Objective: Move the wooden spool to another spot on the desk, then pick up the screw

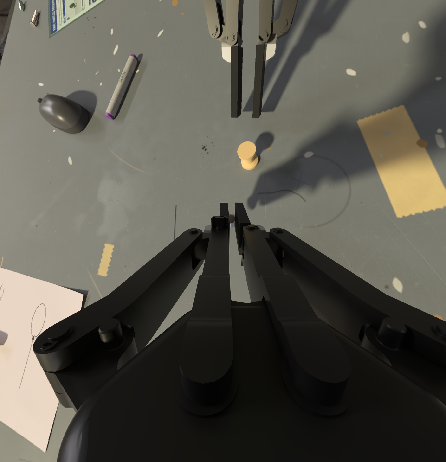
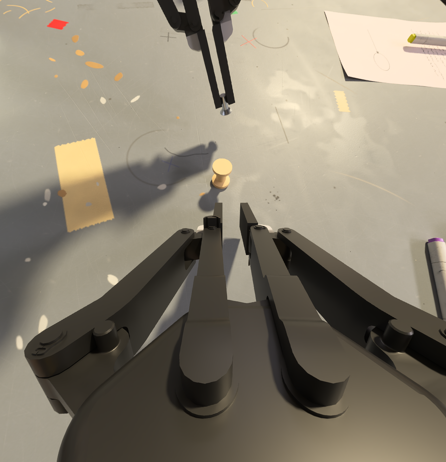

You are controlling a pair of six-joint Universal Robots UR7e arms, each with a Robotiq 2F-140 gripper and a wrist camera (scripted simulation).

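The wooden spool (image 1: 247, 155) stands upright on the grey desk (image 1: 166, 175), between the two grippers; it also shows in the right wrist view (image 2: 221, 173). My left gripper (image 1: 231, 207) is shut on the small metal screw (image 1: 231, 218). In the right wrist view this gripper (image 2: 224, 102) holds the screw (image 2: 225, 106) upright, head down, just above the desk beyond the spool. My right gripper (image 2: 230, 207) hovers just short of the spool, its fingers a narrow gap apart with nothing between them. It also shows in the left wrist view (image 1: 246, 115).
A dark computer mouse (image 1: 63, 113) and a purple-capped marker (image 1: 121, 86) lie to the left. A white paper sheet (image 1: 21, 350) with a yellow-capped marker (image 2: 429, 40) lies at the near left. A wide tan tape strip (image 1: 402, 162) is stuck at the right. A small metal cylinder (image 1: 34, 18) lies far left.
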